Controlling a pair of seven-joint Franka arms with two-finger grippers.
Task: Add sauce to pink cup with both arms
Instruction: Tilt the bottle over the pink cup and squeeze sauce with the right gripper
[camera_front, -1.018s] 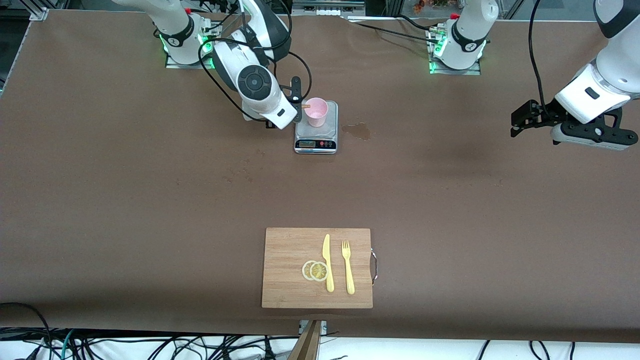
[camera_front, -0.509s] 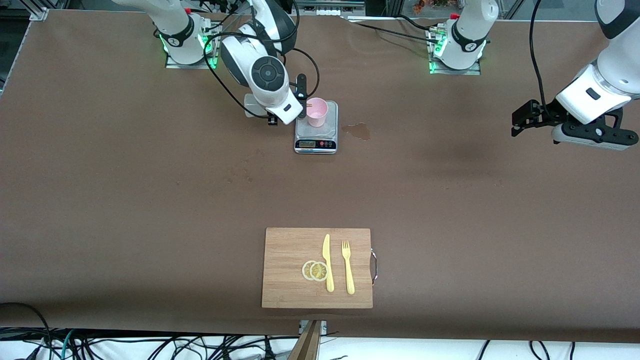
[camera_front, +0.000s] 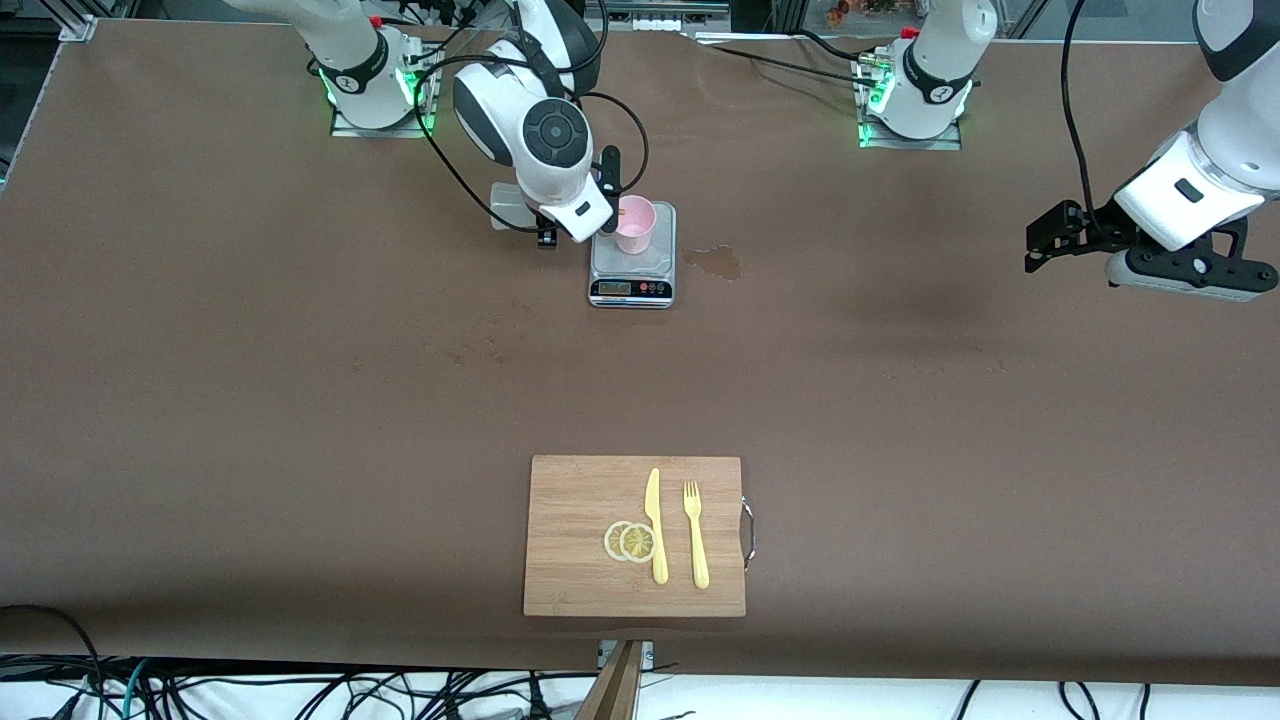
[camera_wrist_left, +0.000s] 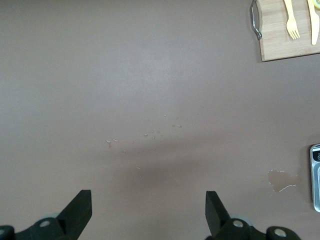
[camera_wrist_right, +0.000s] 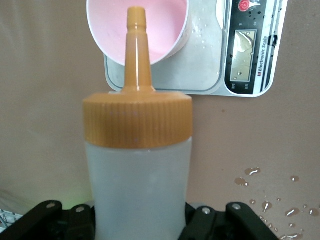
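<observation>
The pink cup (camera_front: 637, 224) stands on a small kitchen scale (camera_front: 632, 272) toward the robots' side of the table. My right gripper (camera_front: 606, 200) is shut on the sauce bottle (camera_wrist_right: 137, 185) and holds it beside the cup, tipped toward it. In the right wrist view the orange nozzle (camera_wrist_right: 136, 45) points over the rim into the pink cup (camera_wrist_right: 165, 30). In the front view the nozzle tip (camera_front: 622, 210) and part of the bottle body show; the wrist hides the rest. My left gripper (camera_front: 1042, 242) is open and empty, waiting above the table at the left arm's end; its fingers (camera_wrist_left: 80, 205) frame bare table.
A wet stain (camera_front: 720, 262) lies beside the scale toward the left arm's end. A wooden cutting board (camera_front: 580, 570) with a yellow knife (camera_front: 655, 525), fork (camera_front: 696, 535) and lemon slices (camera_front: 630, 541) sits near the front camera. Droplets dot the table by the scale (camera_wrist_right: 250, 50).
My right arm's wrist has turned, carrying the bottle closer to the cup's rim. The left arm has not moved.
</observation>
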